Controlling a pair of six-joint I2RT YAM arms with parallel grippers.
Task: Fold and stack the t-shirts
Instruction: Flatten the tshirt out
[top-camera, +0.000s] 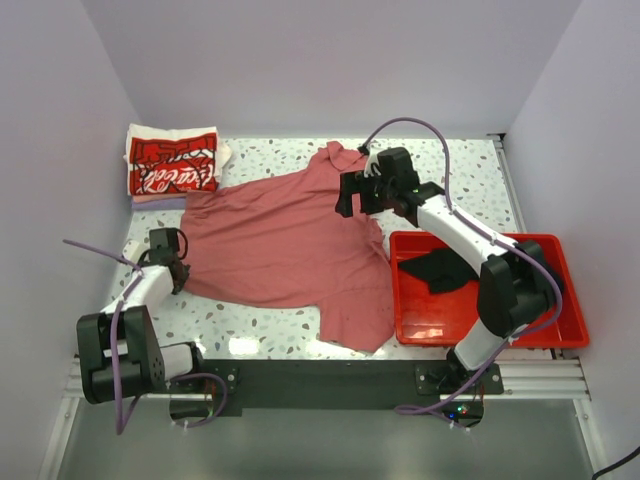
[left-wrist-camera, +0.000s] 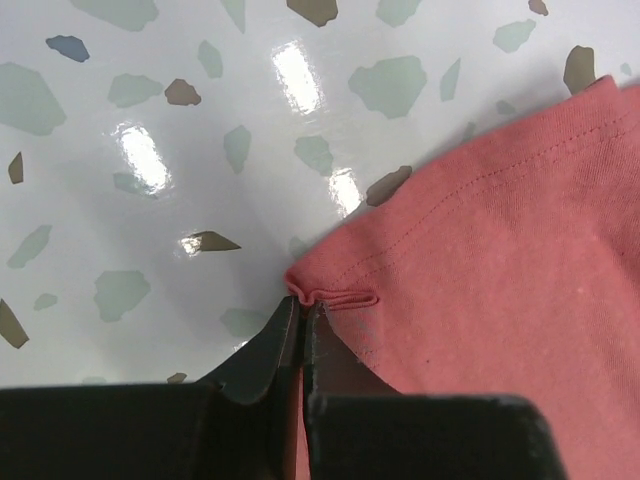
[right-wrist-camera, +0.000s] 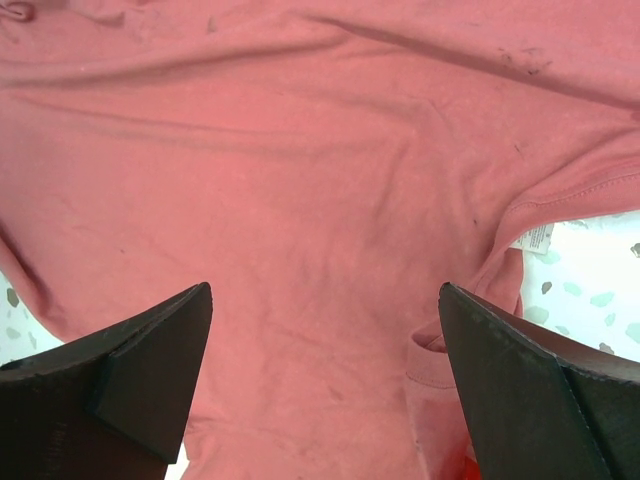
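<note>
A dusty-red t-shirt (top-camera: 285, 245) lies spread over the middle of the table. My left gripper (top-camera: 172, 262) is shut on its left hem corner (left-wrist-camera: 315, 295), pinching a small fold of cloth at table level. My right gripper (top-camera: 362, 192) is open above the shirt's upper right part, near the collar; its jaws stand wide apart over the cloth (right-wrist-camera: 300, 200). A black t-shirt (top-camera: 440, 268) lies crumpled in the red bin. A folded white shirt with red Coca-Cola print (top-camera: 172, 165) tops a small stack at the back left.
The red plastic bin (top-camera: 555, 320) sits at the right front, touching the shirt's right edge. The speckled tabletop (left-wrist-camera: 150, 150) shows left of the shirt. White walls enclose the table on three sides.
</note>
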